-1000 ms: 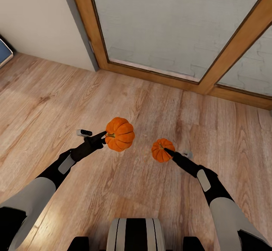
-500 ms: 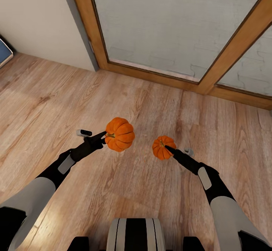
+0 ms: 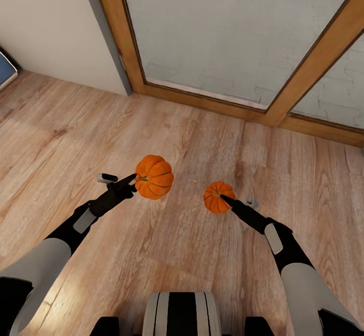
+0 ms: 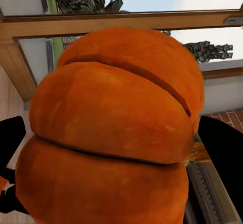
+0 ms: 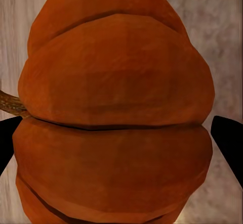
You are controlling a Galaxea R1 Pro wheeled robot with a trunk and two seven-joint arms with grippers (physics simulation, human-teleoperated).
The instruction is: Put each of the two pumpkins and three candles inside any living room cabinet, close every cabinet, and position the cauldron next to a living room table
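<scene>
I hold two orange ribbed pumpkins above the wooden floor. The larger pumpkin (image 3: 154, 177) sits in my left gripper (image 3: 135, 181), which is shut on it; in the left wrist view this pumpkin (image 4: 114, 133) looms between the black fingers (image 4: 223, 143). The smaller pumpkin (image 3: 218, 197) is clamped in my right gripper (image 3: 224, 200), and in the right wrist view the same pumpkin (image 5: 114, 113) bulges between two dark fingertips (image 5: 228, 138). The candles, cabinet, cauldron and table are out of view.
A large glass door with a wooden frame (image 3: 129, 58) stands ahead, and a pale wall (image 3: 45, 28) is at the left. Wooden floor (image 3: 202, 265) stretches all around. My base (image 3: 181, 313) is at the bottom edge. A blue object (image 3: 6, 70) peeks in at far left.
My left arm has drawn the larger pumpkin slightly left and up in the view. The right arm lifted its pumpkin a little earlier, then held still.
</scene>
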